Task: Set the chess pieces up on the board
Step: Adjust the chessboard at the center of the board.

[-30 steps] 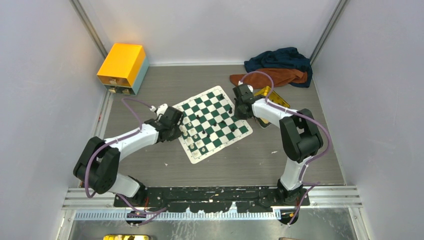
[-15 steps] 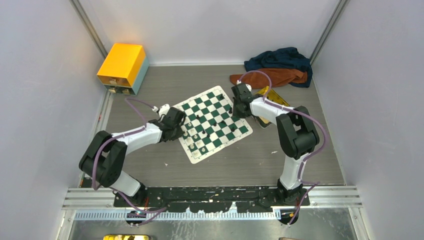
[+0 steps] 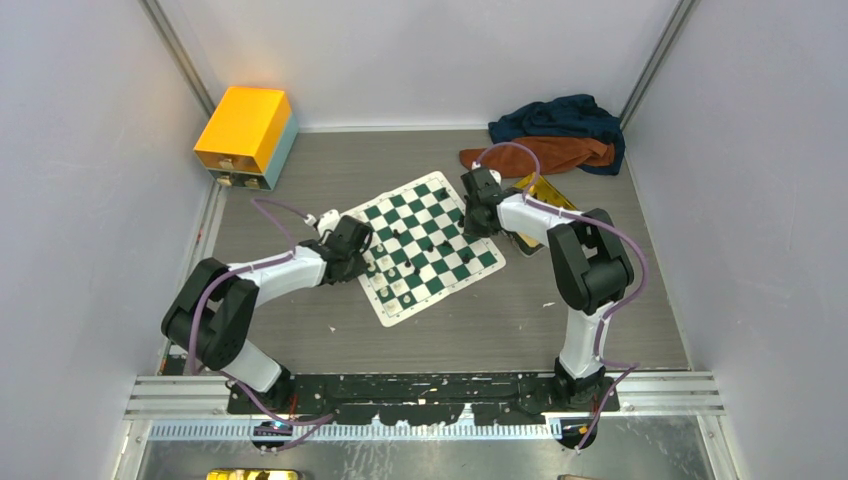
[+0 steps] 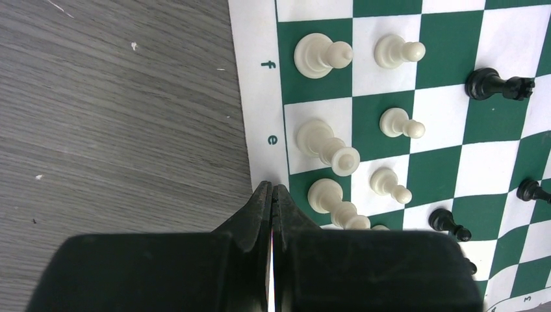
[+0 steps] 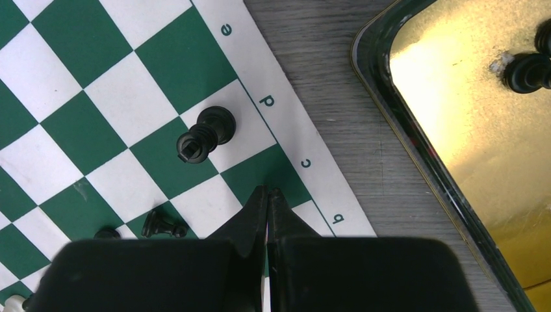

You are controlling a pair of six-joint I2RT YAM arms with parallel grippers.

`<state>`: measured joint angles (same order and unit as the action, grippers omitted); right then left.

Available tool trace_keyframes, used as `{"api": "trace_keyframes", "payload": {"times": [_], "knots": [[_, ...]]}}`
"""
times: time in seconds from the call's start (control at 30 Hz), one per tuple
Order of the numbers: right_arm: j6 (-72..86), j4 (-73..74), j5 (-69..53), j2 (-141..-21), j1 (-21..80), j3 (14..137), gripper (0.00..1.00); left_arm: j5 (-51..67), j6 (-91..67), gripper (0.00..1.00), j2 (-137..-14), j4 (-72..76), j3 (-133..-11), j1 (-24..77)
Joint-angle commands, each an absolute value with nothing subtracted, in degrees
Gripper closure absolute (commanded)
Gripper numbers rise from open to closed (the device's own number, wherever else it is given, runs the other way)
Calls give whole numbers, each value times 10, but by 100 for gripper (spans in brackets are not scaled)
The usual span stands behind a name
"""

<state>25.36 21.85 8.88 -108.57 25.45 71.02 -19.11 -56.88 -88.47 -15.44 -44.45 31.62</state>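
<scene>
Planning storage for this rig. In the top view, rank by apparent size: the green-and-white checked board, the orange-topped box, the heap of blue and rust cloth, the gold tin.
1. Green-and-white checked board.
2. Heap of blue and rust cloth and orange-topped box: look alike, unranked.
3. Gold tin, partly hidden by the right arm.

The jaws are pressed together with nothing between them, their tips over a green square at the board's (image 5: 97,78) lettered border, near the "c". Just beyond them a black piece (image 5: 205,134) stands on the white square beside the "d". A smaller black piece (image 5: 164,225) sits close to the jaws' left flank. Across a strip of grey tabletop (image 5: 351,130) lies a gold tin (image 5: 455,117) with a dark rim, and black pieces (image 5: 529,71) rest inside it.
</scene>
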Motion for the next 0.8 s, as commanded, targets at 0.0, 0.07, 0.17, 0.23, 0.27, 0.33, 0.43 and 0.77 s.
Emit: {"api": "trace_keyframes", "payload": {"times": [0.0, 0.07, 0.17, 0.23, 0.27, 0.33, 0.43, 0.77], "knots": [[248, 204, 91, -1087, 257, 730, 99, -209, -585, 100, -903, -138, -439, 317], [248, 203, 90, -1087, 256, 727, 99, -210, -588, 100, -904, -141, -439, 317], [249, 204, 90, -1088, 257, 725, 99, -215, -594, 100, -902, -153, -438, 317], [248, 205, 90, -1087, 257, 723, 99, -218, -597, 100, -898, -163, -437, 317], [249, 205, 91, -1087, 257, 722, 99, -220, -598, 100, -895, -169, -437, 317], [249, 205, 90, -1087, 258, 719, 99, -224, -601, 100, -889, -183, -436, 317], [250, 206, 89, -1086, 257, 717, 99, -233, -608, 100, -875, -203, -431, 317], [259, 205, 79, -1075, 257, 696, 99, -247, -627, 100, -837, -256, -414, 317]]}}
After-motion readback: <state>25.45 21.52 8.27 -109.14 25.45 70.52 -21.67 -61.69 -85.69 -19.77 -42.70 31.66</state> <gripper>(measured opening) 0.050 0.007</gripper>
